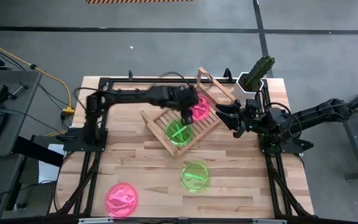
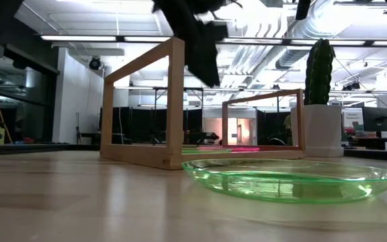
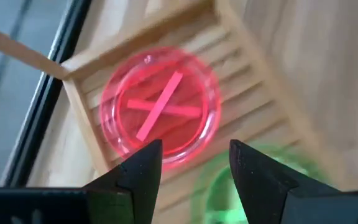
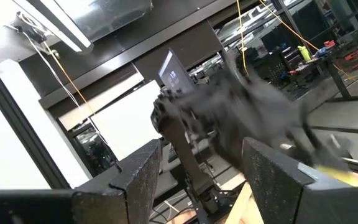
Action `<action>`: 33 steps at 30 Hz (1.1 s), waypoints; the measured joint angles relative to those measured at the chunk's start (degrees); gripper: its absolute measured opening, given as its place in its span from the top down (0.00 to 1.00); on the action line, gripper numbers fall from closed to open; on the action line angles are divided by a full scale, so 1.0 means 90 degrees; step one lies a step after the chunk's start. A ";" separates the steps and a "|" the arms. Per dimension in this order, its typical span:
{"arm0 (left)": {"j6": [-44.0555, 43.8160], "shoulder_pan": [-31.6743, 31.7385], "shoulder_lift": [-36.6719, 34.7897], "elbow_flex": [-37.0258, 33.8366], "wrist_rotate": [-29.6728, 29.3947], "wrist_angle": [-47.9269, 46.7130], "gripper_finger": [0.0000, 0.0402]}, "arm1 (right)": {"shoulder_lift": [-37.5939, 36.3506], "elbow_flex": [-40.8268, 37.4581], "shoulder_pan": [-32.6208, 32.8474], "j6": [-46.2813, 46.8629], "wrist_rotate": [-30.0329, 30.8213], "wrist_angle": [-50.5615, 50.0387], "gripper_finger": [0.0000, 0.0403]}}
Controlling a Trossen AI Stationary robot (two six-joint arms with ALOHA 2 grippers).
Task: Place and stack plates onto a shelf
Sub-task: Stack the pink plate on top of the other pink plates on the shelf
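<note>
Wooden slatted rack, mid-table: one pink plate and one green plate lie side by side on its slats; a second green plate and a second pink plate lie on the table well in front of the rack. Left gripper, fingers spread and empty, hangs over the racked pink plate; right gripper, fingers spread, waits just beside the rack's taller end. Best practice for the step in hand, as judged: lift straight up clear of the rails before reaching for a table plate; no legible writing or brand.

Shelf rails, cactus pot block back; table front open.
</note>
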 joint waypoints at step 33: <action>-0.2516 -0.0702 -0.7425 -0.6497 0.0293 0.5951 0.59 | 0.0000 0.0000 0.0000 -0.0001 0.0007 -0.0206 0.48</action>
